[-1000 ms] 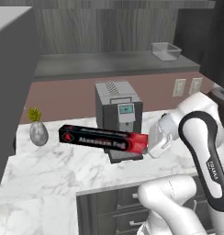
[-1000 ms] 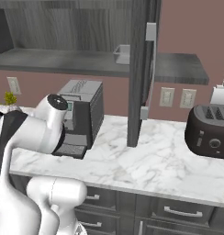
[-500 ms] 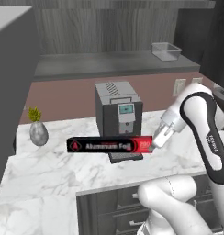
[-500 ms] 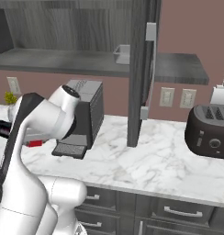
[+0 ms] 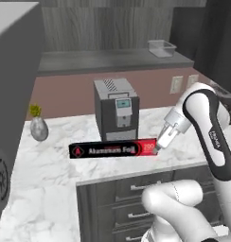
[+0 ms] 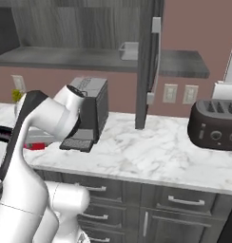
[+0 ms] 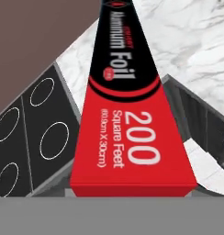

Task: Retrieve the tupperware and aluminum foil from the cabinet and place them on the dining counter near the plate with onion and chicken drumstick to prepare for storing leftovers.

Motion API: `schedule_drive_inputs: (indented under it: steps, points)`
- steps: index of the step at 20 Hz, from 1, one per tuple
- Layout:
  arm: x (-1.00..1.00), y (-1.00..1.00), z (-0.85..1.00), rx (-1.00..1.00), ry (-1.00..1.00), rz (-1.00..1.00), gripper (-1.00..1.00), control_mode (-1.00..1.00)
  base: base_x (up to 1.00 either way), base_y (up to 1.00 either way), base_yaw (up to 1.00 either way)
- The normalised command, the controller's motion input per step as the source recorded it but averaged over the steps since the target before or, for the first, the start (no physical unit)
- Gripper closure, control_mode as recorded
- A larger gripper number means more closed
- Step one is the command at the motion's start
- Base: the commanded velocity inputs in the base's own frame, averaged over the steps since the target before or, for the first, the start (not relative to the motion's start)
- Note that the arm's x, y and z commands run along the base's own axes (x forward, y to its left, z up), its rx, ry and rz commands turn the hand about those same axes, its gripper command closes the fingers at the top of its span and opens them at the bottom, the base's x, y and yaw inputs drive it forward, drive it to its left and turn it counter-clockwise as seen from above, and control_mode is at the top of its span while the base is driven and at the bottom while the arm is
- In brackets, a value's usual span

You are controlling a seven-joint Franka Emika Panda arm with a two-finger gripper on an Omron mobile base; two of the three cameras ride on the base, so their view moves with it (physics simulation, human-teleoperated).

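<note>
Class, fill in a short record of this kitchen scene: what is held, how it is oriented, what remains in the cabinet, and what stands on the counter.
held: foil box, gripped at its red end by the gripper
orientation: level, in the air in front of the coffee machine
cabinet shelf: tupperware
counter: small vase, toaster

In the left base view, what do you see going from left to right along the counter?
Little plant → foil box → jaws holding its red end → wall sockets.
</note>
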Motion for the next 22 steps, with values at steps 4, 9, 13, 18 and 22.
schedule_drive_inputs:
  steps: [4,9,13,18,22]
  points:
    - [0.00,0.00,0.00,0.00,0.00,0.00,1.00,1.00,-1.00,-0.11,-0.24]
    - [0.00,0.00,0.00,0.00,0.00,0.00,1.00,1.00,-0.78,-0.49,-0.52]
    - [0.00,0.00,0.00,0.00,0.00,0.00,1.00,1.00,-0.15,-0.33,-0.77]
    - [0.00,0.00,0.00,0.00,0.00,0.00,1.00,1.00,0.00,-0.13,-0.87]
    - [0.00,0.00,0.00,0.00,0.00,0.00,1.00,1.00,0.00,-0.10,-0.87]
